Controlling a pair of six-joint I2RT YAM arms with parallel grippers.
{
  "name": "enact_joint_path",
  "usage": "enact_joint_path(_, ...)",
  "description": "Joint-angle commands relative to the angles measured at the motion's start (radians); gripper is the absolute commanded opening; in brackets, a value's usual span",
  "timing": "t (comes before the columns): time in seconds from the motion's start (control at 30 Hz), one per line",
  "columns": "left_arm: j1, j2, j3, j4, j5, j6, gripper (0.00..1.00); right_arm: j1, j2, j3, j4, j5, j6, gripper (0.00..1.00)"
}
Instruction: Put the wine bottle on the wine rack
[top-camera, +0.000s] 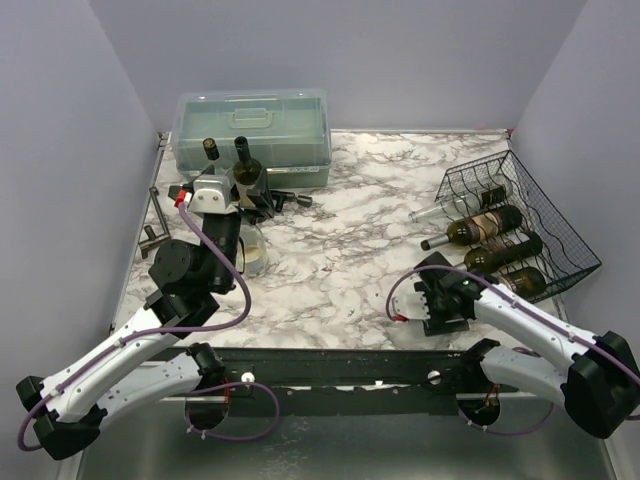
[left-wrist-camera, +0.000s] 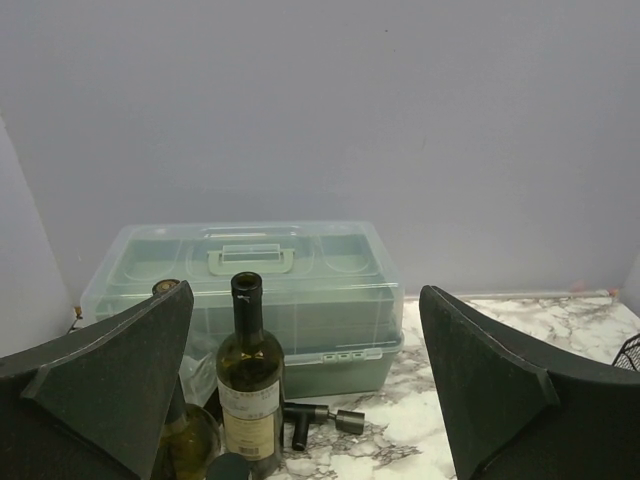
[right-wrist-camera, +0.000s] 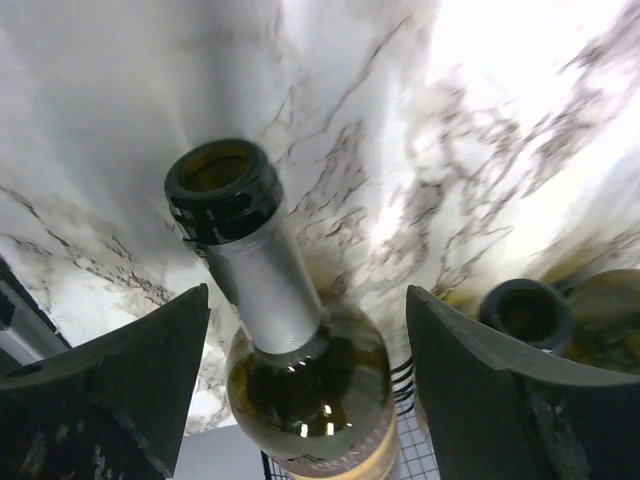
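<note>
Two upright dark-green wine bottles (top-camera: 245, 160) stand at the far left in front of the plastic box. In the left wrist view one bottle (left-wrist-camera: 250, 385) stands just inside the left finger and the other (left-wrist-camera: 187, 435) is half hidden behind it. My left gripper (top-camera: 250, 192) (left-wrist-camera: 305, 300) is open, close to them. The black wire wine rack (top-camera: 560, 225) at the right holds several lying bottles. My right gripper (top-camera: 452, 287) (right-wrist-camera: 308, 295) is open, its fingers either side of the shoulder of the front bottle (right-wrist-camera: 305, 385) (top-camera: 515, 282), apart from it.
A translucent grey-green box with a handle (top-camera: 252, 135) (left-wrist-camera: 300, 290) stands at the back left. A black stopper tool (left-wrist-camera: 320, 416) lies by the bottles. A metal stand (top-camera: 153, 228) is at the left edge. A clear round object (top-camera: 252, 255) lies by the left arm. Another bottle mouth (right-wrist-camera: 525, 312) sits right of the held-between bottle.
</note>
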Motion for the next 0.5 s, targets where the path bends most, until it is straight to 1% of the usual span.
enact_joint_path(0.0, -0.011, 0.001, -0.007, -0.007, 0.023, -0.005, 0.96, 0.054, -0.022, 0.103, -0.098, -0.144, 0.022, 0.82)
enact_joint_path(0.13, -0.018, 0.008, -0.006, -0.014, 0.037, -0.009, 0.96, 0.120, -0.018, 0.153, -0.168, -0.225, 0.044, 0.82)
enact_joint_path(0.23, -0.022, 0.005, -0.007, -0.014, 0.050, -0.008, 0.96, 0.152, -0.016, 0.189, -0.179, -0.291, 0.074, 0.83)
enact_joint_path(0.37, -0.026, -0.004, -0.013, -0.009, 0.066, 0.001, 0.96, 0.166, -0.006, 0.225, -0.163, -0.372, 0.116, 0.82)
enact_joint_path(0.47, -0.026, -0.007, -0.012, -0.009, 0.070, -0.001, 0.97, 0.166, 0.011, 0.228, -0.088, -0.366, 0.164, 0.80)
